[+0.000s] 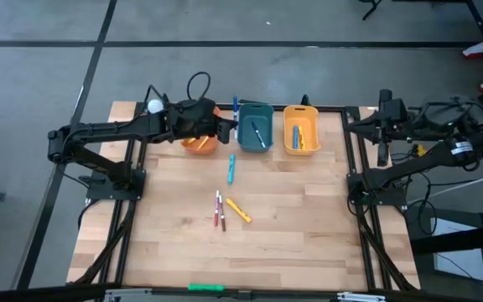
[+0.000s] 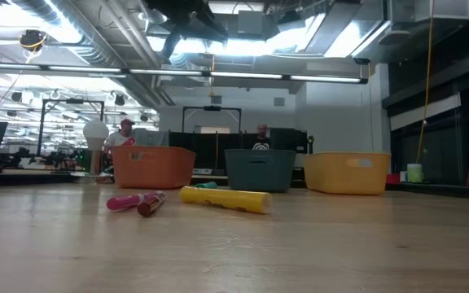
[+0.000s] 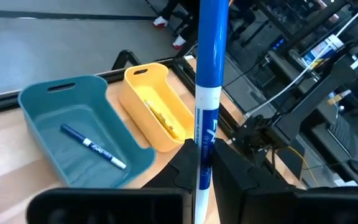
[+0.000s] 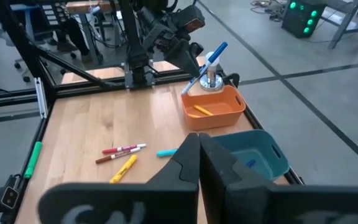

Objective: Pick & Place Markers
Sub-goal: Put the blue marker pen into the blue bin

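The left gripper (image 3: 199, 171) is clamped on a blue marker (image 3: 207, 81) with a white lower body, held over the gap between the orange bin (image 1: 199, 141) and the teal bin (image 1: 254, 127); the step in hand looks like carrying it to a bin. The teal bin already holds a blue marker (image 3: 92, 146), so the next move probably calls for shifting across over the teal bin's opening and parting the fingers there; the bin's near wall is what it must clear. The yellow bin (image 1: 301, 129) holds markers of its own. On the table (image 1: 309, 226) lie a teal marker (image 1: 231, 168), a yellow marker (image 1: 239, 210), a red one and a brown one (image 1: 220, 210). The right gripper (image 4: 199, 158), fingers together and empty, waits at the table's right edge.
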